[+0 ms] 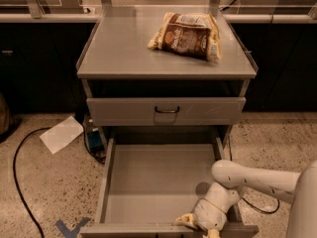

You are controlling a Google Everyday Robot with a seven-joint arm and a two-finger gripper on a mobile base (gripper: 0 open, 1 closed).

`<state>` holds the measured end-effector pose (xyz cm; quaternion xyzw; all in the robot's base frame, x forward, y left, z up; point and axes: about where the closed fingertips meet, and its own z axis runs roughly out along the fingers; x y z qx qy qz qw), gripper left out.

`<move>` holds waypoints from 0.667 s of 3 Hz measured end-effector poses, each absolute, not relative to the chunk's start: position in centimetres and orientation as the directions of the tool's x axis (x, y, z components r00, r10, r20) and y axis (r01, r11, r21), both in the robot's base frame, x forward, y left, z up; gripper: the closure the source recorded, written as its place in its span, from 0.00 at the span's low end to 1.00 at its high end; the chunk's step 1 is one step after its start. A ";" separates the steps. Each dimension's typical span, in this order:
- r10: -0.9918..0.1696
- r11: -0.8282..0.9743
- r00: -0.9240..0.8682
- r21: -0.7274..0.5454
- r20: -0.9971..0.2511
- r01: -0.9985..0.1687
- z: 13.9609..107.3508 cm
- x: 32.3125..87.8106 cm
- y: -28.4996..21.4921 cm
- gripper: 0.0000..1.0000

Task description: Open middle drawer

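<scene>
The middle drawer stands pulled far out of the grey cabinet, showing a shallow, plain grey tray with nothing in it. Its front panel runs along the bottom edge of the view, and its handle is out of sight. My gripper is at the top rim of that front panel, right of centre, with my white arm reaching in from the right. The drawer above it is shut, with a small dark handle at its centre.
A brown chip bag lies on the cabinet top. On the floor to the left are a white sheet of paper, a black cable and blue tape. Dark counters stand behind.
</scene>
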<state>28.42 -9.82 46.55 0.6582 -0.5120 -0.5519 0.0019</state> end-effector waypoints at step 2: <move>-0.670 -0.485 -0.141 0.574 -0.729 -0.660 46.9 28.7 -9.6 0.00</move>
